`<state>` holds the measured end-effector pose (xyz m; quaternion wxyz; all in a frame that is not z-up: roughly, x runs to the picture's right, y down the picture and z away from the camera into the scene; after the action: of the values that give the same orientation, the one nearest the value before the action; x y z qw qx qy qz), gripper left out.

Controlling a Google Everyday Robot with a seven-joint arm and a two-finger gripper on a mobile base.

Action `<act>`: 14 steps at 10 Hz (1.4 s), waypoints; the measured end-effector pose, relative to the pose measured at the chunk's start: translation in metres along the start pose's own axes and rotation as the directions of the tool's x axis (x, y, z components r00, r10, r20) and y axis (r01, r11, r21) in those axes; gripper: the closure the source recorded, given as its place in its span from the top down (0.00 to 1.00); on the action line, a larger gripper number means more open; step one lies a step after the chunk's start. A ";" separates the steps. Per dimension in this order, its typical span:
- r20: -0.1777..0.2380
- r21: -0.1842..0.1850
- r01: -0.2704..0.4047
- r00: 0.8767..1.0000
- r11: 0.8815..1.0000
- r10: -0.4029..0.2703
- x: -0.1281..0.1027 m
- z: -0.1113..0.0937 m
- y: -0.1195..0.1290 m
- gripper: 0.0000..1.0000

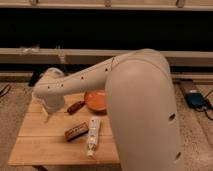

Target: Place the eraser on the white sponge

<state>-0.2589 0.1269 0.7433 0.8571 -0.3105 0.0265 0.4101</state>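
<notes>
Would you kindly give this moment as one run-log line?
gripper: over table left end | eraser: on table, beside tube, apart from gripper | sponge: not visible

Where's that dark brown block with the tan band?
In the camera view the brown eraser lies on the wooden table, left of the long white tube, before the orange pan; the gripper hangs over the table's left end.

view: one camera, set high behind the arm [145, 110] | facing: forward and down across the table [40, 145] toward the dark wall [100, 30] | range: arm very near, fills the right half; table near, below | gripper [46, 114]: at the arm's far end, well above the table's left part
</notes>
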 end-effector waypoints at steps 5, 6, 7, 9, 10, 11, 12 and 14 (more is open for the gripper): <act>0.000 0.000 0.000 1.000 1.000 0.000 0.000 0.000 0.000 0.80; 0.000 0.000 0.000 1.000 1.000 0.000 0.000 0.000 0.000 0.80; 0.000 0.000 0.001 1.000 1.000 -0.001 0.000 0.000 0.000 0.80; -0.012 -0.016 0.043 0.999 0.999 -0.043 0.002 0.004 -0.002 0.80; -0.020 -0.023 0.074 0.997 0.997 -0.074 0.006 0.007 -0.004 0.80; -0.038 -0.054 0.195 0.980 0.979 -0.197 0.018 0.018 -0.010 0.80; -0.046 -0.087 0.306 0.950 0.948 -0.310 0.031 0.028 -0.016 0.80; -0.058 -0.135 0.423 0.899 0.896 -0.434 0.059 0.039 -0.027 0.80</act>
<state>-0.2082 0.1767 0.7708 0.9044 -0.3768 -0.0301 0.1982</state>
